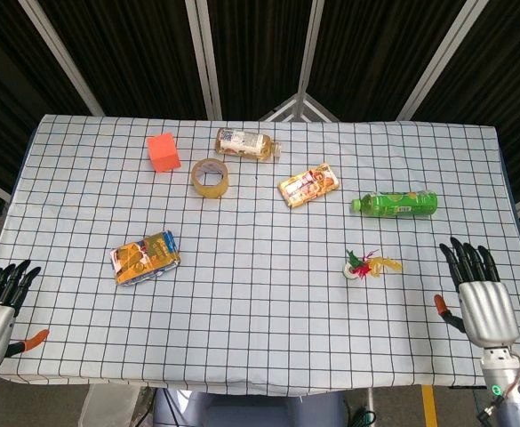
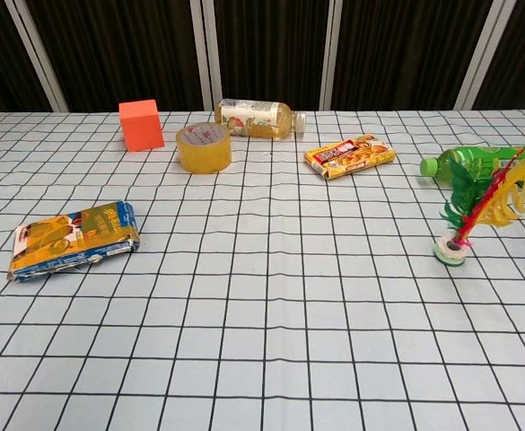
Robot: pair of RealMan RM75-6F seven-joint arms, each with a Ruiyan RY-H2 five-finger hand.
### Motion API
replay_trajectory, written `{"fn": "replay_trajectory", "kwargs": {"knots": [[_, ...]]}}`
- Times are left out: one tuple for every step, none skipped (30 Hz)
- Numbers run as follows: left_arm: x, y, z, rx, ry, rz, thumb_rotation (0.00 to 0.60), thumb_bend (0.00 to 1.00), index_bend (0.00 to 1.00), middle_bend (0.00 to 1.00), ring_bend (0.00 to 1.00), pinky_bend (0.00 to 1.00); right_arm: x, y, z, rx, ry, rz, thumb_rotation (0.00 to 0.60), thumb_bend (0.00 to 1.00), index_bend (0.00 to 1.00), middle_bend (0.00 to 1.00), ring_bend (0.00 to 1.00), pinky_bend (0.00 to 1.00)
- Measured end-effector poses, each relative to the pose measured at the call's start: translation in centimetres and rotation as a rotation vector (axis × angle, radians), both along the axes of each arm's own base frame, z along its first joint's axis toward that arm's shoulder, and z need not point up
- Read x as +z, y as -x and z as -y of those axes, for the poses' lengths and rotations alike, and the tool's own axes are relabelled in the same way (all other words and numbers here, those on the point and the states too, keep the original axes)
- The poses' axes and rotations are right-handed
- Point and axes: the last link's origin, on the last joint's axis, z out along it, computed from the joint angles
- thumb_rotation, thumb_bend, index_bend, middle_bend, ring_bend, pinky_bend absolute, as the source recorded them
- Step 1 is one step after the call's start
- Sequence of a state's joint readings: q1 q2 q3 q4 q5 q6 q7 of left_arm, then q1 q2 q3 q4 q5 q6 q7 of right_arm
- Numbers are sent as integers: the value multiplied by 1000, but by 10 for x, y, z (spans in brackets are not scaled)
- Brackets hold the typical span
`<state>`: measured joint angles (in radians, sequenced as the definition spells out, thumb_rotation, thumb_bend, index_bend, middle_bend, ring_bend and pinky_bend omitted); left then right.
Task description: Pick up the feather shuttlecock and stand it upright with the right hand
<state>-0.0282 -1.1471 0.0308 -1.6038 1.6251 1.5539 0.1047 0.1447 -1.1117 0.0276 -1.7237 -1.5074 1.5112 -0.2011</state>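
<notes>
The feather shuttlecock (image 2: pixel 474 212), red, green and yellow plumes on a white round base, looks light and tippy. Grip low at its base, not the soft feathers. Your right hand (image 1: pixel 483 298) hangs empty, fingers spread.

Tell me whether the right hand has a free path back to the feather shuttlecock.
Probably yes. The right hand sits open beside the colourful feather shuttlecock, with only bare checked tablecloth between them; the green plastic bottle lies further back, out of the way.
</notes>
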Motion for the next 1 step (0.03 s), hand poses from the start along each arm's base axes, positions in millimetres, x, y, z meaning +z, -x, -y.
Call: {"fn": "replay_trajectory", "kwargs": {"knots": [[0, 0, 0, -4, -3, -5, 600, 0, 0, 0, 0, 0, 3, 4, -8, 15, -1, -35, 600, 406, 0, 0, 0, 0]]}}
